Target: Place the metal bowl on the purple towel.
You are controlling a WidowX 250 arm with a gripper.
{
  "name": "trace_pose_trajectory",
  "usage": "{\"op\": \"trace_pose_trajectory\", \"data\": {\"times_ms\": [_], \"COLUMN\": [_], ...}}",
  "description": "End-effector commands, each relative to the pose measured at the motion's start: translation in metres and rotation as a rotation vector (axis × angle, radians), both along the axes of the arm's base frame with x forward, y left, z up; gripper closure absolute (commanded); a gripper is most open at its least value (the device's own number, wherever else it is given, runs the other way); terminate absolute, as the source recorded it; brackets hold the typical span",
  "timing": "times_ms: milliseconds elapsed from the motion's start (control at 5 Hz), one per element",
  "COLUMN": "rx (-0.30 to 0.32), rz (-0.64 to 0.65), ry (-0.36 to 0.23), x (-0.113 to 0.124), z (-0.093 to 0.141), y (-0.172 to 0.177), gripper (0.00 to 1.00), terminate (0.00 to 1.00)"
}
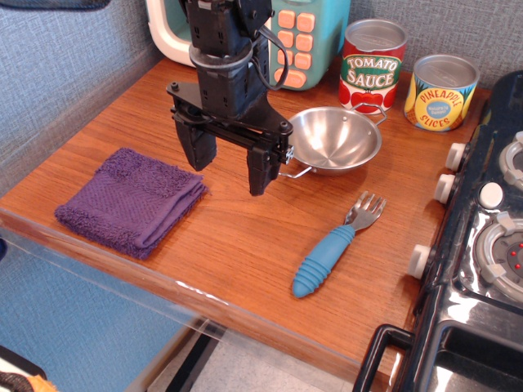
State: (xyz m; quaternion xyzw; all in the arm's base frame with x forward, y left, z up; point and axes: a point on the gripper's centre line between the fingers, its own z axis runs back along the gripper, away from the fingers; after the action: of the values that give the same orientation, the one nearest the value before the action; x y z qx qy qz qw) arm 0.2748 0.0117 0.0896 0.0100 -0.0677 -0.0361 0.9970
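Note:
The metal bowl (337, 140) sits empty on the wooden table, right of centre, with a wire handle at its near left and another at its far right. The purple towel (131, 199) lies folded at the table's front left. My gripper (229, 166) is black, open and empty. It hangs above the table between the towel and the bowl. Its right finger (260, 170) is close to the bowl's left handle, apart from the bowl rim.
A tomato sauce can (373, 66) and a pineapple slices can (441, 92) stand behind the bowl. A blue-handled fork (331, 249) lies in front of it. A toy microwave (298, 37) is at the back. A toy stove (482, 237) borders the right edge.

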Motion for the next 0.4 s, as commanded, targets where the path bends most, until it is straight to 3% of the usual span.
{"op": "trace_pose_trajectory", "data": {"times_ms": [0, 200], "rx": [0.0, -0.01], "rz": [0.0, 0.06], "ry": [0.0, -0.012], "x": [0.0, 0.027], "z": [0.0, 0.004], "y": [0.0, 0.01], "gripper": [0.0, 0.0], "terminate": [0.0, 0.0]}}
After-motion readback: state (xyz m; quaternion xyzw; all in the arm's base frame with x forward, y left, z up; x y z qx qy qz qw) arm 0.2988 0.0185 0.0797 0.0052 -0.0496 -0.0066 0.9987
